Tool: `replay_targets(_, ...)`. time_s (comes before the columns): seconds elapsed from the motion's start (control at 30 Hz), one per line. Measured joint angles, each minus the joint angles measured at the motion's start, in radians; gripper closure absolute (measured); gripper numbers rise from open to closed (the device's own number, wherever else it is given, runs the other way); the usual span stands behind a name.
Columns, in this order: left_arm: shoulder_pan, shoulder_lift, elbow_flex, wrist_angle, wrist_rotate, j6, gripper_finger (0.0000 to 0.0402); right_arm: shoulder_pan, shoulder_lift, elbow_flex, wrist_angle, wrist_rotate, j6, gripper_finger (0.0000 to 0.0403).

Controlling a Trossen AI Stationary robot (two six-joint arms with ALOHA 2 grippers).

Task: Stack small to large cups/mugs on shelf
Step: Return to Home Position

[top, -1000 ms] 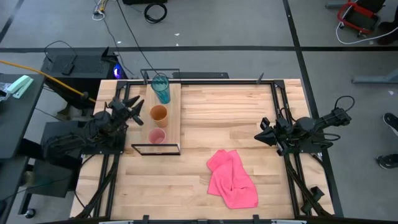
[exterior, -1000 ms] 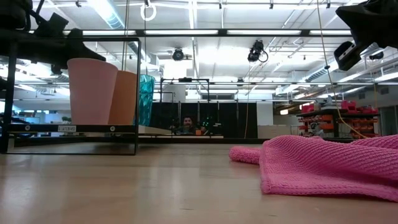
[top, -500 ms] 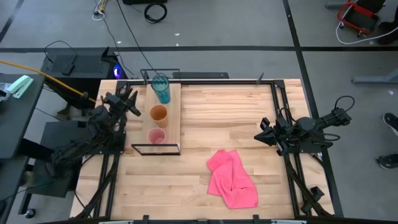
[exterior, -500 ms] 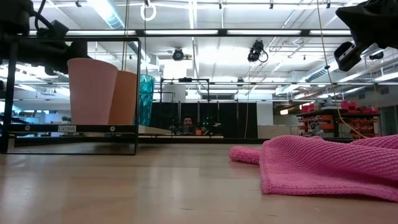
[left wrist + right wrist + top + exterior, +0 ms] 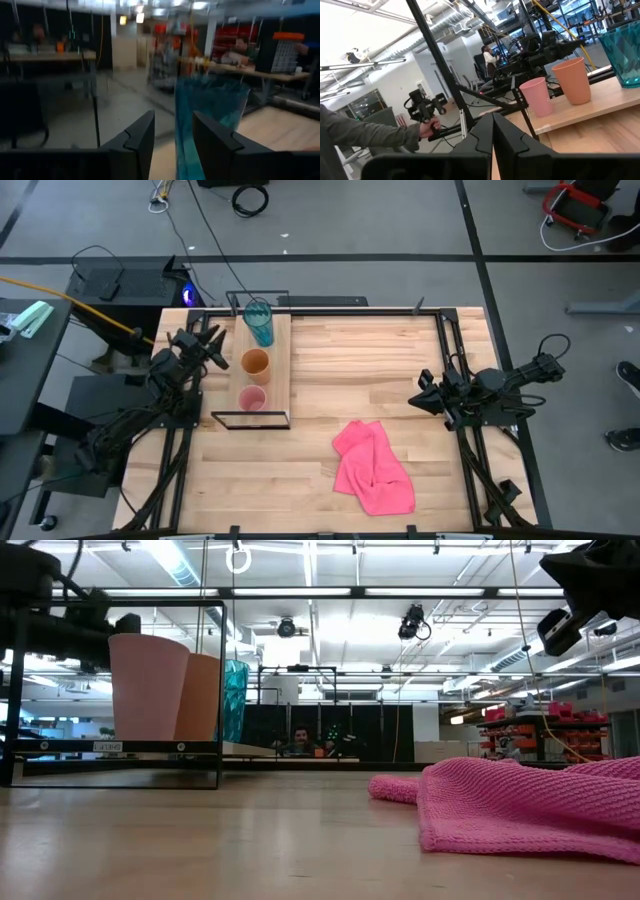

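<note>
Three cups stand upright in a row on the light-wood shelf (image 5: 281, 370) at the table's left: teal (image 5: 259, 321) at the far end, orange (image 5: 255, 362) in the middle, pink (image 5: 251, 398) at the near end. The low view shows the pink (image 5: 148, 685), orange (image 5: 202, 695) and teal (image 5: 236, 700) cups on the board. My left gripper (image 5: 208, 346) hovers open just left of the shelf, between the teal and orange cups; its wrist view faces the teal cup (image 5: 212, 112) past the gripper (image 5: 173, 142). My right gripper (image 5: 424, 396) waits shut at the table's right (image 5: 493, 131).
A crumpled pink cloth (image 5: 372, 468) lies on the tabletop near the front, right of centre. The shelf's black wire frame (image 5: 249, 420) rises around the board. Beyond the table, the right wrist view shows a person's hand (image 5: 425, 127) holding a device.
My left gripper has drawn back from beside the orange and pink cups. It moved toward the table's far edge, ending beside the gap between the teal and orange cups. The cups have stayed put.
</note>
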Motion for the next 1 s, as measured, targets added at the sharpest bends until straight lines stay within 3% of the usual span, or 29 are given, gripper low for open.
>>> replay_targets(0.13,0.004,-0.001,0.000,0.104,0.000,0.063,0.0260,0.000,0.000,0.000,-0.001,0.000,0.001,0.0389)
replay_targets(1.0,0.012,0.000,-0.001,0.051,-0.001,0.064,0.0256,0.000,0.005,0.000,-0.124,0.000,-0.053,0.0389)
